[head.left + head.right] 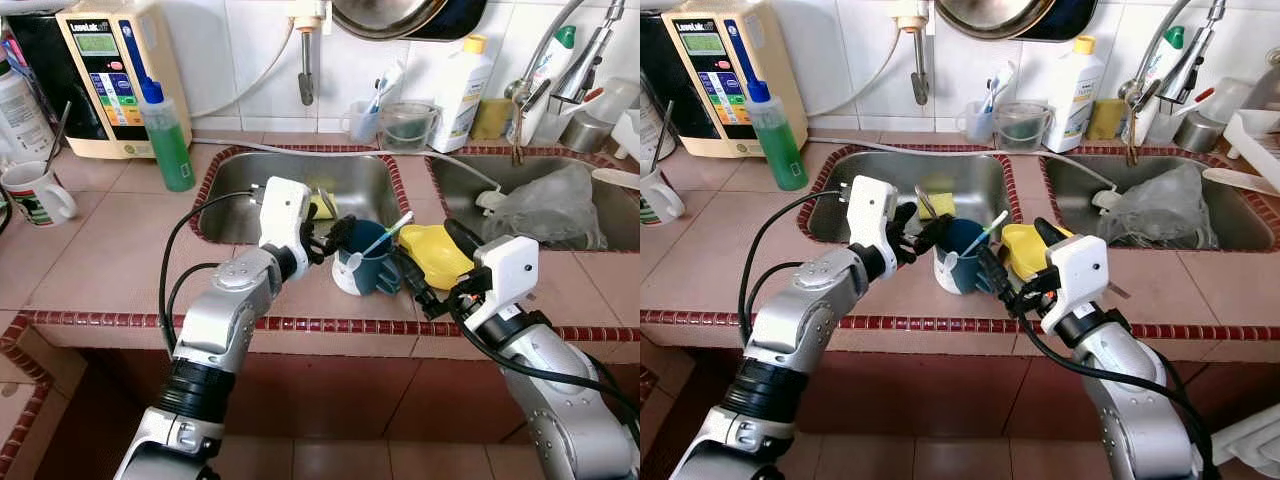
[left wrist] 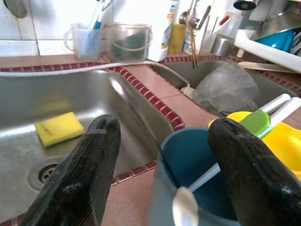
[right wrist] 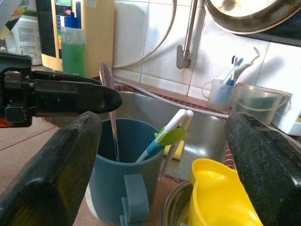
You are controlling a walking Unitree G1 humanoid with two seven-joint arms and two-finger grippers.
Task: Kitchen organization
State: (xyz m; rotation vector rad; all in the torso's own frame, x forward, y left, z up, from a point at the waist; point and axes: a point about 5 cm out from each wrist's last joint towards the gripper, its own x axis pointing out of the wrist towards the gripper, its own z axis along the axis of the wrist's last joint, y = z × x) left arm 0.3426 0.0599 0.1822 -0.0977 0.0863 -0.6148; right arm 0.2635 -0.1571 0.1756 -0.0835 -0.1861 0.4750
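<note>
Two grippers work at the front edge of the tiled bench [image 1: 120,250], on the strip between that edge and the sinks.

Item 1: blue mug [image 1: 368,268], upright near the front edge, just before the left sink [image 1: 350,185]. It holds a metal spoon [image 3: 109,110] and a white-handled utensil with a green band [image 3: 165,136], both leaning out over the rim.

Item 2: left gripper [image 1: 335,238], fingers spread apart, one on each side of the mug's rim in the left wrist view; contact cannot be told.

Item 3: right gripper [image 1: 425,285], fingers apart, low beside the mug's handle side, clamped on nothing.

Item 4: yellow plastic scoop [image 1: 432,250], just beside the mug, on the strip between the two sinks.

Item 5: yellow sponge [image 2: 59,128], on the floor of the left sink near the drain.

Item 6: clear plastic bag [image 1: 555,205], crumpled in the right sink.

Item 7: green liquid bottle [image 1: 165,135], upright left of the left sink.

Item 8: white mug [image 1: 35,192], near the bench's left edge.

Item 9: white bottle with yellow cap [image 1: 460,92], against the back wall.
</note>
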